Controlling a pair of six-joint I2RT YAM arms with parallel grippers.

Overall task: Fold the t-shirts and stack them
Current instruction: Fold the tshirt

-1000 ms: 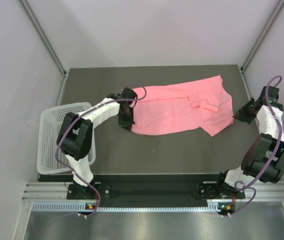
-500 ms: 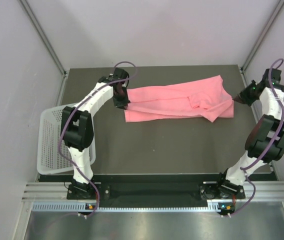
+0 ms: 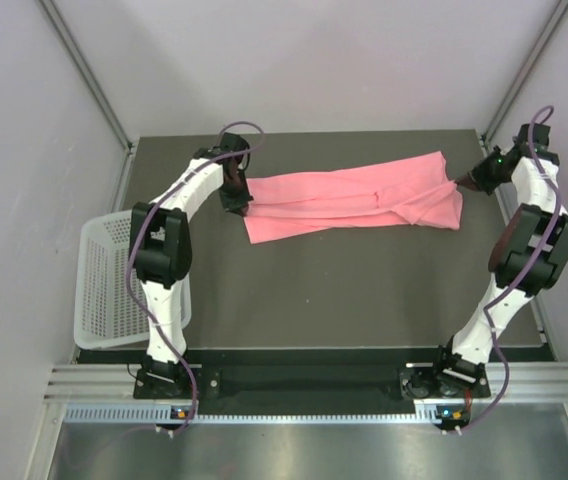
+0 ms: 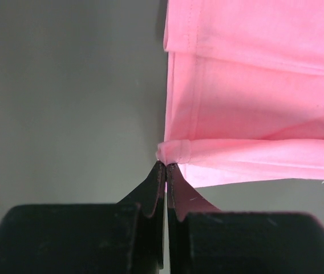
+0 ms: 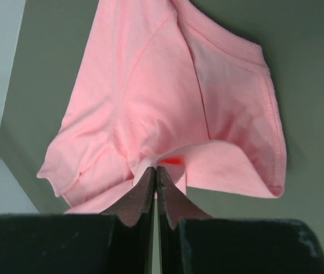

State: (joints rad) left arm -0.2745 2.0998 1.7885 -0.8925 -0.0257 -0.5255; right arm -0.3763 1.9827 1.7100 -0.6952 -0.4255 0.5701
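Across the far half of the dark counter [image 3: 344, 290] a plain salmon-pink t-shirt [image 3: 349, 200] spans left to right, doubled lengthwise; left gripper [image 4: 166, 165] pinches its left hem, right gripper [image 5: 155, 169] its right end

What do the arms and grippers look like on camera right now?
Both the left arm and right arm have white shells with black joint housings; a purple cable loops along each. The left gripper and right gripper have matte black fingers tapering to thin tips on blocky black bodies. No markings show.
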